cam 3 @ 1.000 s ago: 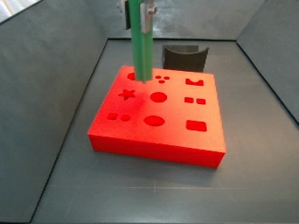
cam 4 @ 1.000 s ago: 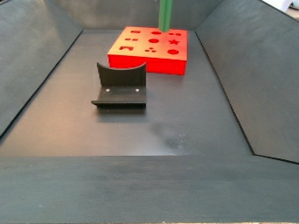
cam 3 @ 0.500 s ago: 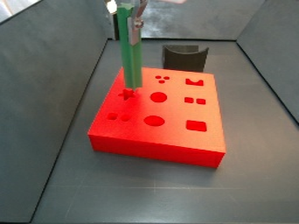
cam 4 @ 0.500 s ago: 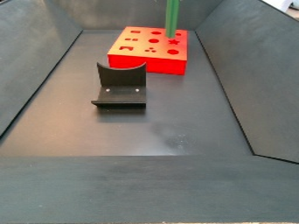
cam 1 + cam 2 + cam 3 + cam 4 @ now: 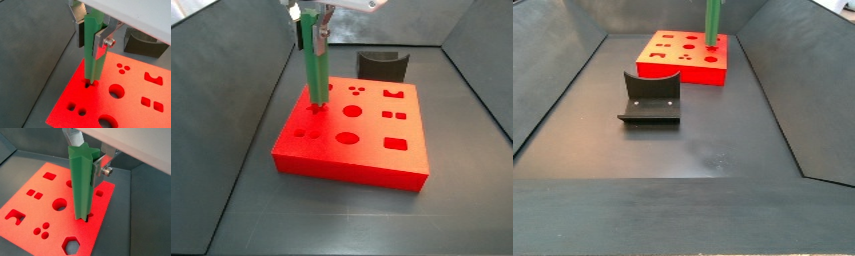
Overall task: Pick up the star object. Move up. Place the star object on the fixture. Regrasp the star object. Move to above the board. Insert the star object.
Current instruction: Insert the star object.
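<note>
The tool (image 5: 93, 31) is clamped on the upright star object (image 5: 314, 75), its lower tip just above the star hole in the board (image 5: 372, 150).

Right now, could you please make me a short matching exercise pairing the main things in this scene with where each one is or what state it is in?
Things:
1. star object
2. fixture
3. board
4. claw

Places or states:
A. lies flat on the floor, top cut with holes
B. upright, lower tip at the star-shaped hole
C. shut on the green peg's upper part
D. stands alone on the floor, nothing on it

Pairs: 1-B, 2-D, 3-A, 4-C
</note>
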You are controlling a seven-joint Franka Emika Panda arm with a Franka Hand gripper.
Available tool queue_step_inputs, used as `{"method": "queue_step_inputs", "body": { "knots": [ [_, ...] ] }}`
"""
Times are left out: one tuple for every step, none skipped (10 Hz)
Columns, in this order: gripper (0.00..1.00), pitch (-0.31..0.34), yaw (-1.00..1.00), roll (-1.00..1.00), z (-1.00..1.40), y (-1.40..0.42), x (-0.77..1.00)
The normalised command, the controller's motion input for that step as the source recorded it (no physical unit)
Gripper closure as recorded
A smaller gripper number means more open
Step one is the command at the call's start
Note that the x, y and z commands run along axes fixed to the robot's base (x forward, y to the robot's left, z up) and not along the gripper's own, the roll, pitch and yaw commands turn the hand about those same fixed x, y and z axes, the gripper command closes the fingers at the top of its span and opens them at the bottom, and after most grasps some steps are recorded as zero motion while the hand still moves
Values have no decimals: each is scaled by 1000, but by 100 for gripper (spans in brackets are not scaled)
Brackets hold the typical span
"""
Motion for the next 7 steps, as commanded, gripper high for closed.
{"method": "queue_step_inputs", "body": {
  "knots": [
    [100, -36, -43, -43, -306, 0, 0],
    [100, 0, -23, -9, -111, 0, 0],
    [100, 0, -40, 0, -20, 0, 0],
    [100, 0, -154, 0, -9, 0, -129],
    [100, 0, -240, 0, 0, -40, -386],
    [100, -23, 0, 0, 0, 0, -17],
    [100, 0, 0, 0, -23, 0, 0]
  ]
}}
